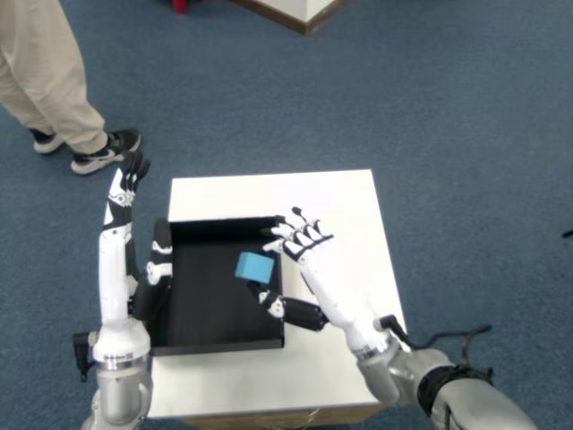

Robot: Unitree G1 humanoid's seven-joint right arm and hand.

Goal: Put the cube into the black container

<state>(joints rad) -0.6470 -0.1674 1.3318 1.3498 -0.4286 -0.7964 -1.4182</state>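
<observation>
A light blue cube (255, 266) is pinched between the thumb and fingers of my right hand (300, 260), which is about half open. The cube hangs over the right part of the black container (197, 305), a shallow open tray on the white table (331, 202). My right forearm reaches in from the lower right across the tray's right wall. My left hand (125, 184) stands upright with fingers spread at the tray's left side, holding nothing.
A person in beige trousers and black shoes (106, 150) stands on the blue carpet at the upper left, close to the table's far left corner. A wooden-edged white object (300, 11) sits at the top of the view.
</observation>
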